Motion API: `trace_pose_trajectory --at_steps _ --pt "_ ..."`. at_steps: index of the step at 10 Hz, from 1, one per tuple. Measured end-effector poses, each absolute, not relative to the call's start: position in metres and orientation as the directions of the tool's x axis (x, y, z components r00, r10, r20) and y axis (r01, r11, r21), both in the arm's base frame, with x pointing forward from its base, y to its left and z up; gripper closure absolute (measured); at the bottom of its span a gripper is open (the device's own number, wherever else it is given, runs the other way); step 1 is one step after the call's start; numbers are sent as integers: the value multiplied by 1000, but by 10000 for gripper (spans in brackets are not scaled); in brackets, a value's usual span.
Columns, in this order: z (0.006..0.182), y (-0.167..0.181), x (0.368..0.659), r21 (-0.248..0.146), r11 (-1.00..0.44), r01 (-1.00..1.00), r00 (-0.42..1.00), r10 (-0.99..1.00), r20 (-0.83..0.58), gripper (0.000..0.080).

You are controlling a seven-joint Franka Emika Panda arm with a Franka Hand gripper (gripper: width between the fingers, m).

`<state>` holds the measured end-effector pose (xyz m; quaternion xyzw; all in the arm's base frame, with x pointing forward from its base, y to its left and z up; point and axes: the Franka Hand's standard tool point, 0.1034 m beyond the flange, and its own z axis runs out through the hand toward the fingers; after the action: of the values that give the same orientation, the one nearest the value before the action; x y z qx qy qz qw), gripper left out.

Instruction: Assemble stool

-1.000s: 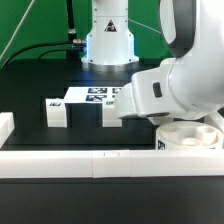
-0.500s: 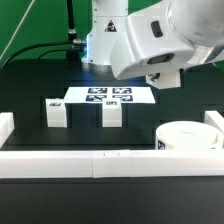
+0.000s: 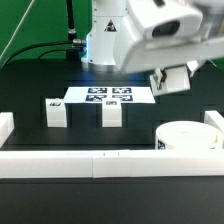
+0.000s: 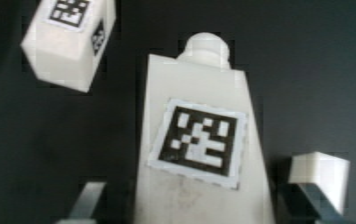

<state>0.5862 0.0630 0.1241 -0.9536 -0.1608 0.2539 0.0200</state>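
Note:
My gripper [image 3: 170, 82] hangs high above the table, toward the exterior view's right, shut on a white stool leg [image 4: 201, 130] with a square tag. In the wrist view the leg stands between the two fingers [image 4: 317, 175], its rounded end pointing away. Two more tagged legs [image 3: 57, 113] [image 3: 112, 115] stand upright on the black table in front of the marker board [image 3: 110, 96]. One of them shows in the wrist view [image 4: 65, 40]. The round white seat [image 3: 190, 136] lies at the front, on the exterior view's right, below the gripper.
A long white rail [image 3: 100, 160] runs along the table's front edge, with short rails at the exterior view's left [image 3: 5, 128] and right [image 3: 215, 122]. The robot's white base [image 3: 108, 45] stands behind the marker board.
The arm has risen from low beside the seat to high above it, toward the exterior view's right. The seat is now uncovered. The two standing legs have not moved.

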Motion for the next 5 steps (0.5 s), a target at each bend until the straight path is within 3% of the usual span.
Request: trace_pose_trajectory --at_steps 2,5 --pt "145 67 618 -93 -937 337 884 349 -312 475" --pt "141 63 622 -63 -941 332 930 338 -143 475"
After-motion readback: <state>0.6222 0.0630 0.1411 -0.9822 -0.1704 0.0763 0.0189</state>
